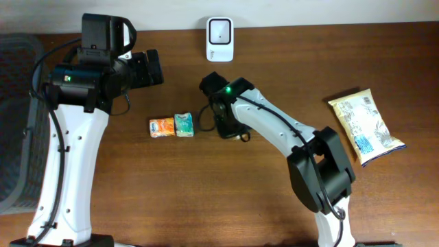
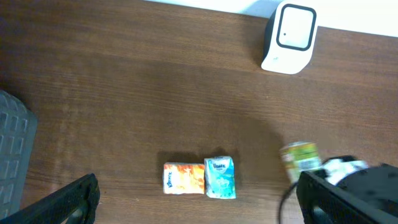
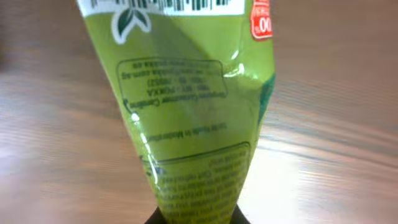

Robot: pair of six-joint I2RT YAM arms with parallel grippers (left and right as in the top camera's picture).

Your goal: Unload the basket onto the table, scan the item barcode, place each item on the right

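The table (image 1: 206,199) carries the scanner (image 1: 219,39) well beyond the right pincer (image 3: 194,219), which is clamped on the green packet (image 3: 186,124), its barcode (image 3: 161,6) at the far end. Pickup looks done; presenting the code to the scanner remains. The left pincer (image 1: 147,67) gapes empty.

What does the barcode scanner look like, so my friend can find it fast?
Look along the far edge of the brown wooden table, about the middle. The scanner stands there alone, a small white box with a dark-rimmed window on its face. The orange packet, blue packet and green packet nearby are soft and colourful instead.
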